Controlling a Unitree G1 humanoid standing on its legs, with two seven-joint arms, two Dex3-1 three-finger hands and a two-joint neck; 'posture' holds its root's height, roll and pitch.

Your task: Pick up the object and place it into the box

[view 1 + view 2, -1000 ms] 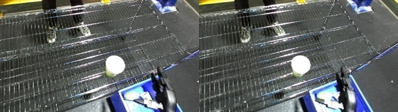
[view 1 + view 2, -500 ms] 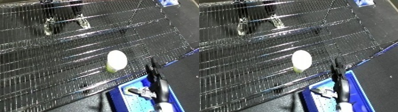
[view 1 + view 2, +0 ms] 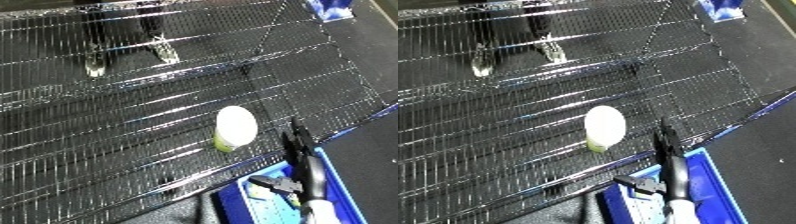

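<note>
Object first in purpose, though the biggest thing in view is the wire-mesh table [image 3: 133,125], a glinting grid that fills most of both views and slopes away toward the upper right. Next in size is the blue bin [image 3: 342,187], tucked under the table's near edge at the lower right, its rim partly cut off by the frame. Over that bin rises the right hand [image 3: 298,155], black, with straight fingers [image 3: 291,135] pointing up toward the table's edge and a thumb sticking out to the side lower down; the hand looks open and holds nothing. Smallest is the object [image 3: 235,127] itself, a white, rounded tub-like thing with a yellow-green side, standing on the mesh close to the near edge. It is upright, white lid on top and green side showing below it. It stands just to the left of the right hand's fingertips and slightly beyond them, near but apart, so the coming reach probably calls for a short move leftward and forward over the table's edge. The right hand is plainly the nearer one, as the left hand shows in neither view. The right eye view shows the object [image 3: 604,127] set further left, with about the same gap to the fingers, and about as much of the forearm below the hand; the left eye view shows more of the bin's inside.
</note>
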